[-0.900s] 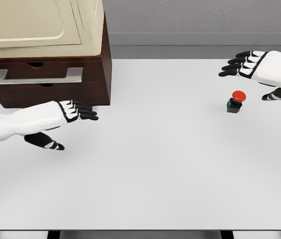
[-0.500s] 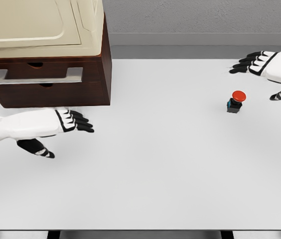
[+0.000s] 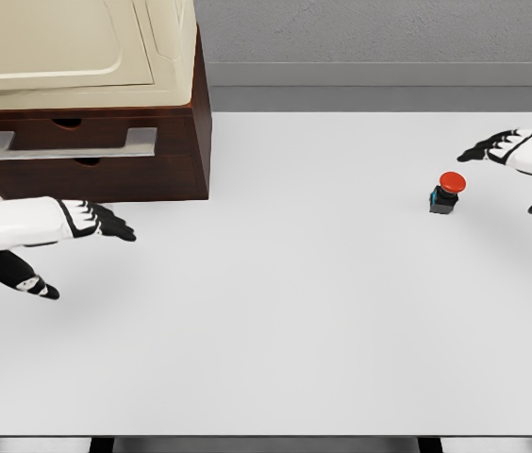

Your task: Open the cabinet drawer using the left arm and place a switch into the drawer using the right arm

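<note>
Both hands are found withdrawn outward since the earlier views; the left hand (image 3: 54, 226) (fingers spread, nothing held) lies below the closed drawer (image 3: 68, 143); the right hand (image 3: 530, 160), likewise open and empty, is further from the switch (image 3: 447, 192), untouched on the table (image 3: 294, 311); no step is judged begun.

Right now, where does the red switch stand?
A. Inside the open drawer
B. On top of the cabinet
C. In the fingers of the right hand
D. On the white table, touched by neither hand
D: the red switch stands alone on the white table, with the right hand apart from it and the cabinet drawer shut.
</note>
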`<state>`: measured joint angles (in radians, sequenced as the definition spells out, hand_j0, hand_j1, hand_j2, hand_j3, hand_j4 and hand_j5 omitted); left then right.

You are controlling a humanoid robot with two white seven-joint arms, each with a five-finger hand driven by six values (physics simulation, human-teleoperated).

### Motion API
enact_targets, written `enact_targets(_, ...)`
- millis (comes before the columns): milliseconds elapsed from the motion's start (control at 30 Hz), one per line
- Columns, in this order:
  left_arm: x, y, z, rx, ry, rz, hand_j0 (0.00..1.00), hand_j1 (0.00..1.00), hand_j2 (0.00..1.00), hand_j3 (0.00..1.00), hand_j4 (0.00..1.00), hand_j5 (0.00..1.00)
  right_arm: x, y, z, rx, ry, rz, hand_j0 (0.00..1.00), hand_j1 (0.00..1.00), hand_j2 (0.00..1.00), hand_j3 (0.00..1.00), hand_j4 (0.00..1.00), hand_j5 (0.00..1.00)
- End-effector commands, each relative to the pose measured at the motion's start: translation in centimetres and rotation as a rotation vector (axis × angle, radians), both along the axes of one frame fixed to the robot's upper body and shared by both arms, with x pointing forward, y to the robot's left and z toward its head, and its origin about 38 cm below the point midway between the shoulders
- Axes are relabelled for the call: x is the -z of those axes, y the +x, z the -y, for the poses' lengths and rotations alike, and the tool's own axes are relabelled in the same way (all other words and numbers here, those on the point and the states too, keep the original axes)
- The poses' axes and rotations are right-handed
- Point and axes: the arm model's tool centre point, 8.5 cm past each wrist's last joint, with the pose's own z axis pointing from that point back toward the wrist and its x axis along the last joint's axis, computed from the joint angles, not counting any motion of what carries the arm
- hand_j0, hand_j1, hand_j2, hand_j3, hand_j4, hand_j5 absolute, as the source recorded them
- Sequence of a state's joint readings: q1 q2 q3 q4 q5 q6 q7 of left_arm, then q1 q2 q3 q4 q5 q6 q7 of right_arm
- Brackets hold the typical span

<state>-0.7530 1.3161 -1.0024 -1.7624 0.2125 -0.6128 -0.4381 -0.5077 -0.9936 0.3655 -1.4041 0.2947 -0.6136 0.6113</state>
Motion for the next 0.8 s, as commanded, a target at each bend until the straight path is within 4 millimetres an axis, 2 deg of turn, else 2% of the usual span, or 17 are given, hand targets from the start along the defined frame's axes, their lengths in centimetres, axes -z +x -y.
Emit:
enact_targets(0,-0.3,0.0,0.1,-0.004,-0.027,-0.022,0.98,0.98,0.98,0.98,0.98,0.98,1.0,0.1,-0.5,-0.005,-0.007,-0.019,1.0,1.0,1.0,1.0,1.0,1.0)
enact_targets(167,-1.1,0.2,-0.6,-0.025,-0.018,-0.01,0.99,0.99,0.99,0.99,0.99,0.99,1.2,1.8,-1.9,-0.02,-0.017,-0.006,1.0,1.0,1.0,1.0,1.0,1.0)
enact_targets(267,-1.6,1.4,-2.6,-0.136,0.023,-0.004,0.99,0.99,0.99,0.99,0.99,0.99,1.1,2.1,-2.3,-0.023,-0.01,0.0,1.0,1.0,1.0,1.0,1.0,1.0)
enact_targets(300,-1.7,2.3,-2.7,-0.197,0.044,-0.005,0.99,0.99,0.99,0.99,0.99,0.99,1.4,2.2,-2.2,-0.018,-0.021,-0.002,1.0,1.0,1.0,1.0,1.0,1.0)
enact_targets(333,-1.6,3.1,-1.7,-0.204,0.033,-0.004,1.0,1.0,1.0,1.0,1.0,1.0,1.6,2.3,-2.3,-0.018,-0.028,-0.004,1.0,1.0,1.0,1.0,1.0,1.0)
enact_targets(400,-1.3,3.4,-1.5,-0.217,0.034,-0.011,1.0,1.0,1.0,1.0,1.0,1.0,2.1,2.5,-2.4,-0.016,-0.029,-0.016,1.0,1.0,1.0,1.0,1.0,1.0)
enact_targets(500,-1.3,3.8,-2.1,-0.239,0.035,-0.011,1.0,1.0,1.0,1.0,1.0,1.0,2.6,2.9,-2.2,-0.003,-0.036,-0.031,1.0,1.0,1.0,1.0,1.0,1.0)
enact_targets(667,-1.9,3.8,-2.5,-0.246,0.037,0.002,1.0,1.0,1.0,1.0,1.0,1.0,2.7,3.3,-3.0,-0.019,-0.041,-0.03,1.0,1.0,1.0,1.0,1.0,1.0)
enact_targets(767,-1.7,4.6,-3.8,-0.295,0.037,-0.002,1.0,1.0,1.0,1.0,1.0,1.0,2.8,3.4,-3.4,-0.029,-0.04,-0.031,1.0,1.0,1.0,1.0,1.0,1.0)
